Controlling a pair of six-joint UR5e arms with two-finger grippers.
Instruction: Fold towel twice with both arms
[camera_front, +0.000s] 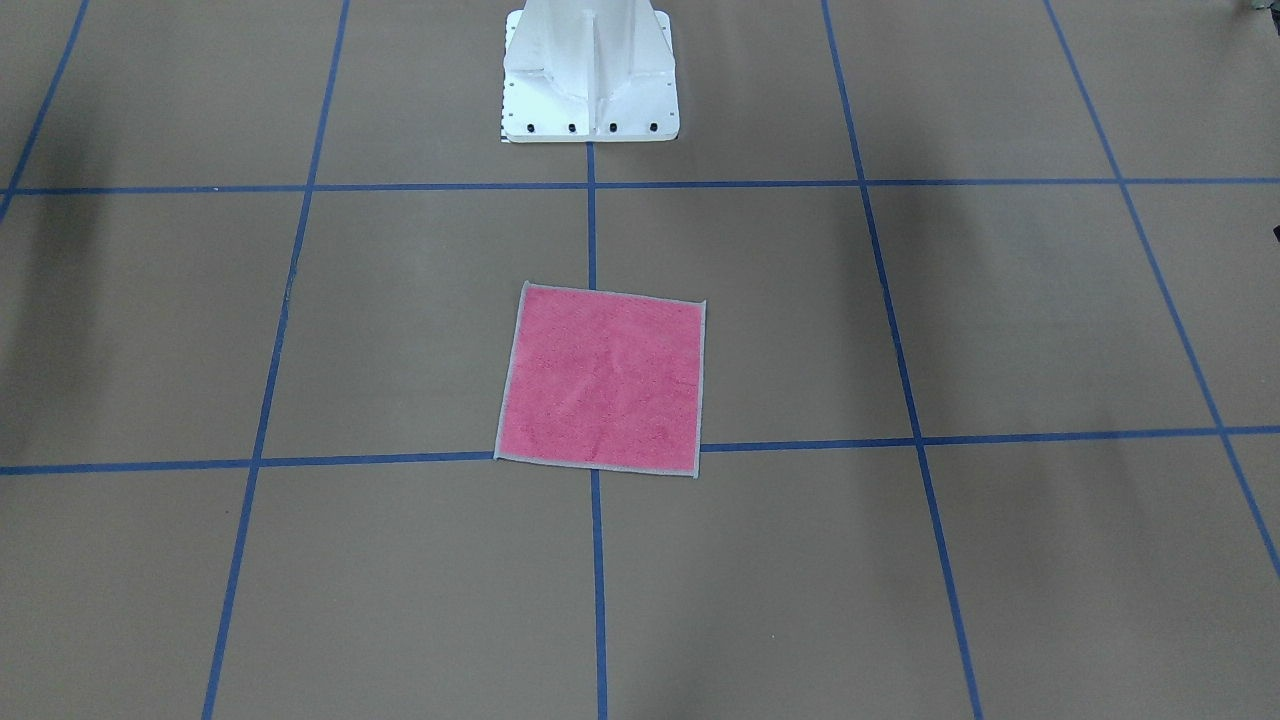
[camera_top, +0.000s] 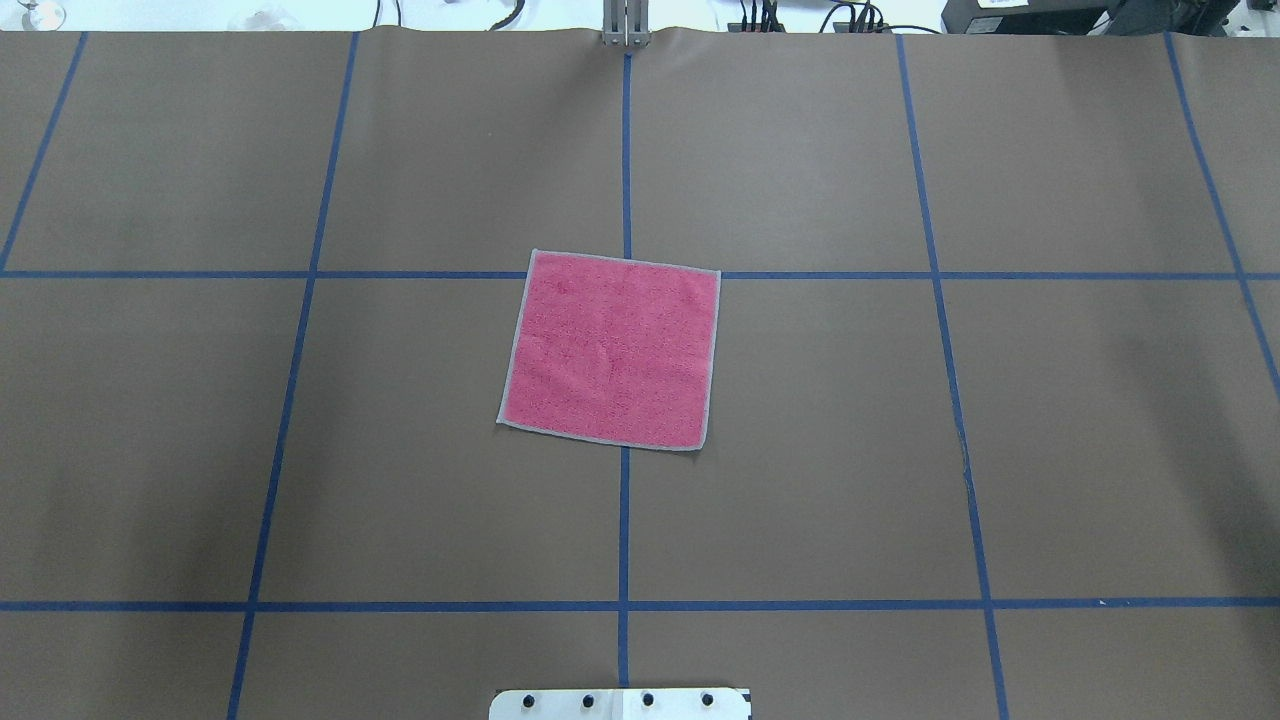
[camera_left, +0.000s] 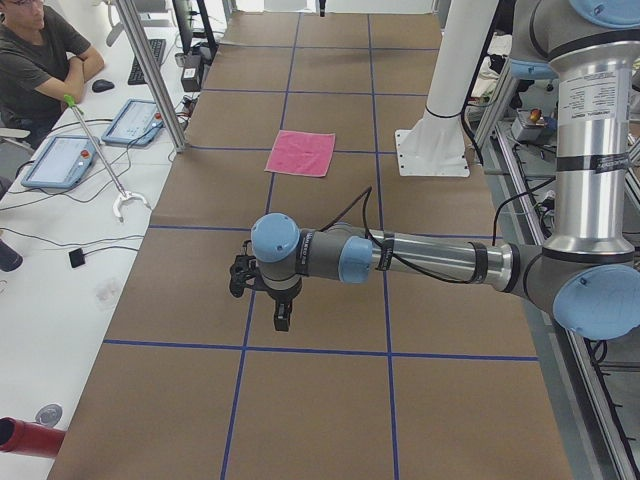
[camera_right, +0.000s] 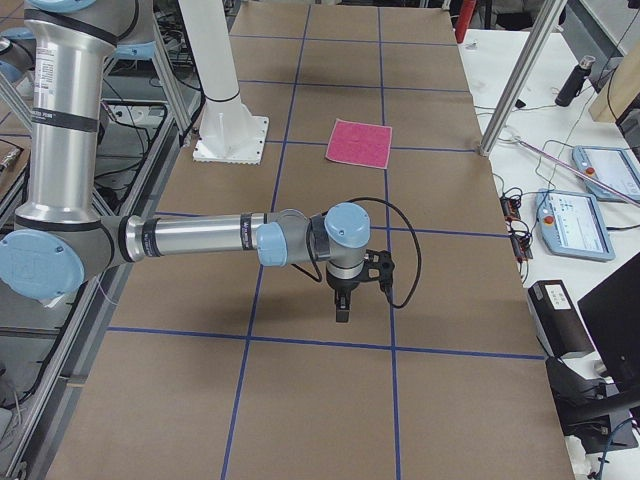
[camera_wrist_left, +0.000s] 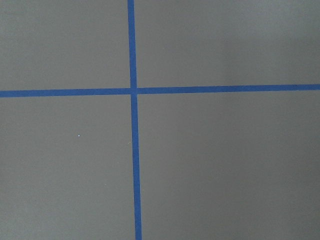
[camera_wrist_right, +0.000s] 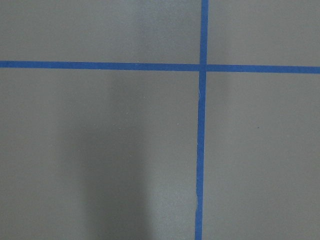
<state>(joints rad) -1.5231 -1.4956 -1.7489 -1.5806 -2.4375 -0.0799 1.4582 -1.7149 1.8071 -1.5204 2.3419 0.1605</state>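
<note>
Towel (camera_top: 610, 348) lies flat, pink up, at 12 o'clock from base (camera_top: 620, 704); left gripper (camera_left: 283, 320) well apart at its 9 o'clock; right gripper (camera_right: 343, 312) at 3; both empty; whether either gapes, I cannot tell.

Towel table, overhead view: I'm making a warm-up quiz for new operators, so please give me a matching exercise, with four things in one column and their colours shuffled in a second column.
Things:
1. towel
2. tape lines
3. robot base
4. table cover

Colours:
A. blue
B. white
C. pink
D. brown

Pairs: 1-C, 2-A, 3-B, 4-D
</note>
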